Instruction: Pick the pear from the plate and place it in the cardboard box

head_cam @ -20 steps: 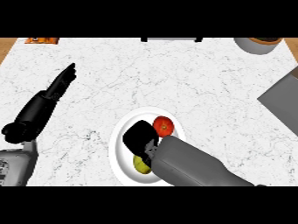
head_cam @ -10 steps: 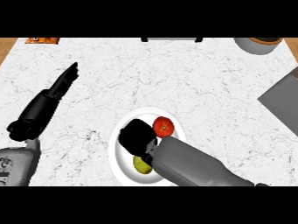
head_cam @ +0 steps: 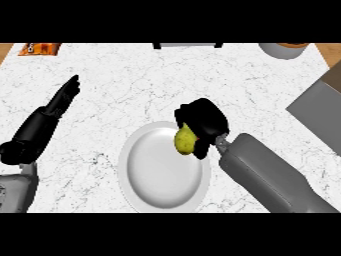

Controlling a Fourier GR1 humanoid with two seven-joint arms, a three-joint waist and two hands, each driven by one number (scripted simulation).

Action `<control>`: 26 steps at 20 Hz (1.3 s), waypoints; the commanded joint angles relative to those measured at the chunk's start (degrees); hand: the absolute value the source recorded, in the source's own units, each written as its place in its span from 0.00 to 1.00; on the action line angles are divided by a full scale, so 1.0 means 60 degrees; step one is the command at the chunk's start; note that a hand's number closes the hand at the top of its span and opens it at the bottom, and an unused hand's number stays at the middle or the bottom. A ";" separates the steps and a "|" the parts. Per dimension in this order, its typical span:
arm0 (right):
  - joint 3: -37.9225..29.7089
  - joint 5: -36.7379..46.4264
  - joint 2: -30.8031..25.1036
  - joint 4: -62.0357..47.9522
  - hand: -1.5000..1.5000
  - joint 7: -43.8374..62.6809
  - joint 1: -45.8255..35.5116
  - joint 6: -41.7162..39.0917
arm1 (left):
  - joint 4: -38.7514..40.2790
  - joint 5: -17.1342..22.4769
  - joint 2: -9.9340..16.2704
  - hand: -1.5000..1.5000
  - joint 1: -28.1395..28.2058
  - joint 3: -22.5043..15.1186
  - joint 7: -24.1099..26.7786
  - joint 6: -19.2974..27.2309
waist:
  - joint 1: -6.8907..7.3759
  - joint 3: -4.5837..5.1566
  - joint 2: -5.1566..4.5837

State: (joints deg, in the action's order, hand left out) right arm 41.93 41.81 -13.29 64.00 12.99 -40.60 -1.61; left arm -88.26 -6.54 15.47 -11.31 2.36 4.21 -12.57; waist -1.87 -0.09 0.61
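With its fingers curled round the pear (head_cam: 184, 140) above the plate's (head_cam: 152, 176) upper right rim, the right robot hand (head_cam: 201, 119) is carrying out the pick, likely needing next to travel right toward the cardboard box (head_cam: 334, 111).

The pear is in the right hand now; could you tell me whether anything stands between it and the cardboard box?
Nothing visible does. The right hand holds the pear over the plate's right rim, and only bare counter lies between it and the cardboard box at the right edge.
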 commanded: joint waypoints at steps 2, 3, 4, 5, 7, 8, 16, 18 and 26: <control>-0.0884 0.0532 -0.1549 0.1689 1.00 0.0191 0.0595 0.0991 | 0.0136 -0.0187 -0.0203 0.50 -0.0347 -0.0155 -0.0135 0.0141 | 0.0017 0.0014 -0.0042; -0.0888 0.0748 -0.1640 0.2367 1.00 0.0738 0.0494 0.0783 | -0.0307 -0.0284 -0.0124 0.50 0.0705 -0.0241 0.0189 0.0075 | 0.0108 0.0019 0.0009; -0.0948 0.0753 -0.2149 0.3095 1.00 0.0589 0.1189 0.1004 | -0.0639 0.0032 -0.0014 0.50 0.0339 -0.0106 -0.0142 -0.0146 | 0.0034 0.0014 0.0022; -0.1511 0.0381 -0.2570 0.3483 1.00 0.0530 0.0823 0.0446 | -0.0172 -0.0053 -0.0118 0.50 0.0215 -0.0131 0.0065 -0.0085 | 0.0017 0.0019 -0.0009; -0.1694 0.0372 -0.2700 0.4866 1.00 0.1070 0.1602 0.0579 | 0.0144 -0.0058 0.0012 0.50 0.0000 0.0109 0.0058 -0.0049 | -0.0025 0.0019 -0.0015; -0.2213 0.0310 -0.2985 0.4914 1.00 0.1322 0.1443 0.0498 | -0.0238 -0.0276 -0.0311 0.50 0.0203 -0.0154 -0.0028 0.0273 | 0.0012 0.0018 -0.0006; -0.5297 -0.0401 -0.3257 0.5667 1.00 0.3266 0.2065 0.1273 | -0.0035 0.0178 0.0176 0.50 -0.0046 0.0262 -0.0010 -0.0340 | 0.0079 0.0011 -0.0077; -0.5844 -0.0407 -0.3436 0.5228 1.00 0.3371 0.1878 0.1054 | -0.0020 -0.0270 -0.0298 0.50 0.0006 -0.0138 0.0101 0.0103 | 0.0220 0.0015 -0.0099; -0.8011 -0.1217 -0.4537 0.3350 1.00 0.1494 0.2225 0.0873 | -0.0144 -0.0517 -0.0671 0.50 -0.0423 -0.0474 -0.0475 0.0210 | 0.0306 0.0009 -0.0130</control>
State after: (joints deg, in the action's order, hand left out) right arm -1.18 35.24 -37.64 91.40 28.44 -28.24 2.78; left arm -89.60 -7.85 13.73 -12.04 1.45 2.76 -12.93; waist -0.33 -0.01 0.04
